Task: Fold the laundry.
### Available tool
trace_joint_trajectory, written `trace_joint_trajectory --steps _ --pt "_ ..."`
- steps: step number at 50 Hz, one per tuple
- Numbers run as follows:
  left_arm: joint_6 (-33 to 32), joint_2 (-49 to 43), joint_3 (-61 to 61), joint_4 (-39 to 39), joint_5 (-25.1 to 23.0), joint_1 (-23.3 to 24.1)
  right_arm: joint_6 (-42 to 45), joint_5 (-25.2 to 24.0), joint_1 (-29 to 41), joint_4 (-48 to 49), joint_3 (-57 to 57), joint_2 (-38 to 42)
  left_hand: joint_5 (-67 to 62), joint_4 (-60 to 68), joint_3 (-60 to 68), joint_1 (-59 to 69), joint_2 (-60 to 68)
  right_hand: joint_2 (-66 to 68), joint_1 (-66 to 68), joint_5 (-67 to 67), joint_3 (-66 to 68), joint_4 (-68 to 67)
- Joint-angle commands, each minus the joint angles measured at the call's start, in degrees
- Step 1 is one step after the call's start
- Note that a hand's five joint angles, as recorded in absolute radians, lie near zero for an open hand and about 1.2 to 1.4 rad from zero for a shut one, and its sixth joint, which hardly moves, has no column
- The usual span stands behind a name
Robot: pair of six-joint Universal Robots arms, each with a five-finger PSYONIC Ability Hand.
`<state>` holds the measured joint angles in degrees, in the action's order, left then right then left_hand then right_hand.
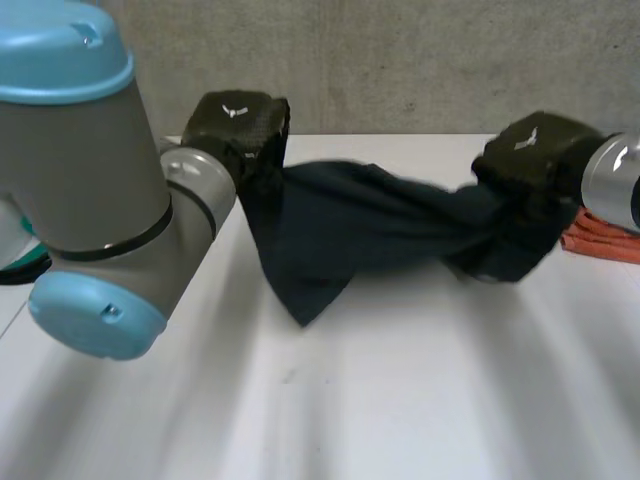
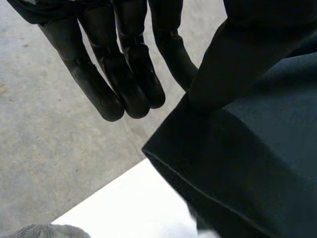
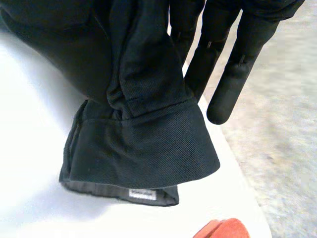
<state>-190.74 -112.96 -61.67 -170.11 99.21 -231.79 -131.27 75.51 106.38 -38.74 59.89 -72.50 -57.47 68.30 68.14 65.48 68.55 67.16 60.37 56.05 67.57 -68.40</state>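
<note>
A dark cloth (image 1: 350,225) hangs stretched between the two hands over the far side of the white table (image 1: 400,400), its lowest corner drooping toward the tabletop. The left hand (image 1: 238,125) grips the cloth's far-left end, thumb clamped on the edge while most fingers (image 2: 119,84) stay straight. The right hand (image 1: 535,150) has the other end bunched against its palm, with other fingers (image 3: 228,94) pointing past the hem. An orange cloth (image 1: 600,238) lies just right of it. The left arm (image 1: 90,180) looms near left, half hiding something teal (image 1: 25,262).
</note>
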Motion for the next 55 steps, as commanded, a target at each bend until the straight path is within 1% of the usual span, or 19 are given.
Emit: trace_joint_trajectory --steps 1,8,12,15,16,17,20,23,24,30,34,39,45,46,47,49,52,54,55 --pt "-5.7 -5.4 -2.1 -1.4 1.2 0.2 9.8 1.3 2.5 -7.0 0.1 4.5 -12.5 11.7 11.9 14.5 11.5 12.8 19.6 14.0 12.4 -11.6" --pt "-6.8 -14.2 4.0 -3.5 2.8 -1.0 12.5 4.2 3.6 -4.2 -3.7 11.5 -12.5 11.7 11.9 14.5 11.5 12.8 19.6 14.0 12.4 -11.6" --pt "-7.5 -17.8 11.6 -7.1 3.1 -2.0 13.1 6.6 3.7 7.7 -11.8 16.2 -12.5 11.7 11.9 14.5 11.5 12.8 19.6 14.0 12.4 -11.6" --pt "-7.4 -16.3 17.9 -11.9 3.4 -3.0 14.3 8.8 3.7 21.0 -18.6 17.7 -12.5 11.7 11.9 14.5 11.5 12.8 19.6 14.0 12.4 -11.6" --pt "-6.8 -14.8 20.2 -15.6 3.3 -3.4 14.4 9.2 3.7 28.2 -21.0 17.4 -12.5 11.7 11.9 14.5 11.5 12.8 19.6 14.0 12.4 -11.6" --pt "-5.3 -12.2 21.2 -20.8 3.2 -3.9 14.1 9.0 3.8 35.7 -21.9 16.3 -12.5 11.7 11.9 14.5 11.5 12.8 19.6 14.0 12.4 -11.6" --pt "-3.2 -7.2 21.2 -29.5 2.1 -5.2 10.6 7.6 4.4 47.1 -20.0 12.5 -12.5 11.7 11.9 14.5 11.5 12.8 19.6 14.0 12.4 -11.6" --pt "-2.9 -4.6 20.5 -31.6 0.6 -5.5 6.3 4.9 5.2 53.3 -16.6 8.6 -12.5 11.7 11.9 14.5 11.5 12.8 19.6 14.0 12.4 -11.6" --pt "-3.1 -3.5 19.3 -30.7 -0.4 -5.3 3.4 2.6 5.3 55.2 -13.7 6.6 -12.5 11.7 11.9 14.5 11.5 12.8 19.6 14.0 12.4 -11.6" --pt "-3.2 -0.9 10.1 -27.3 -0.8 -5.8 -2.8 -2.4 4.5 53.7 -3.7 1.9 -12.5 11.7 11.9 14.5 11.5 12.8 19.6 14.0 12.4 -11.6" --pt "-3.2 0.5 -0.4 -27.3 -0.2 -7.4 -2.8 -3.7 4.4 46.4 3.3 1.7 -12.5 11.7 11.9 14.5 11.5 12.8 19.6 14.0 12.4 -11.6" --pt "-3.3 -0.1 -15.3 -27.4 -1.1 -9.2 -1.0 -5.9 3.8 38.1 13.1 6.7 -12.5 11.7 11.9 14.5 11.5 12.8 19.6 14.0 12.4 -11.6" --pt "-3.4 -4.6 -24.1 -27.0 -1.5 -10.4 4.9 -5.3 3.0 37.7 19.6 13.0 -12.5 11.7 11.9 14.5 11.5 12.8 19.6 14.0 12.4 -11.6" --pt "-3.4 -5.4 -24.6 -26.9 -1.2 -10.4 5.6 -4.9 3.0 37.7 20.0 13.4 -12.5 11.7 11.9 14.5 11.5 6.5 13.3 7.6 6.1 -5.2" --pt "-3.3 -6.6 -25.6 -26.4 -1.2 -10.4 6.5 -4.2 2.9 37.7 20.9 14.1 -12.5 11.7 11.9 14.5 11.5 -10.9 -4.1 -9.8 -11.3 12.1" --pt "-3.1 -7.3 -26.1 -25.5 -1.6 -10.2 6.2 -3.6 3.0 37.8 21.4 14.5 -12.5 11.7 11.9 14.5 11.5 -26.1 -19.3 -25.0 -26.5 27.4" --pt "-3.1 -6.7 -26.6 -24.2 -2.4 -9.4 2.5 -1.7 3.5 37.8 22.2 14.0 -12.5 11.7 11.9 14.5 11.5 -34.3 -27.5 -33.2 -34.7 35.5" --pt "-3.1 -5.9 -26.7 -23.9 -3.1 -8.9 -0.5 -0.5 3.7 37.7 22.6 13.2 -2.3 1.5 1.7 4.3 1.3 -39.3 -32.5 -38.2 -39.7 40.5" --pt "-3.3 -4.9 -27.0 -23.3 -3.7 -8.3 -3.4 0.9 4.2 37.5 22.9 11.9 11.0 -11.9 -11.7 -9.0 -12.1 -44.2 -37.4 -43.0 -44.6 45.4"
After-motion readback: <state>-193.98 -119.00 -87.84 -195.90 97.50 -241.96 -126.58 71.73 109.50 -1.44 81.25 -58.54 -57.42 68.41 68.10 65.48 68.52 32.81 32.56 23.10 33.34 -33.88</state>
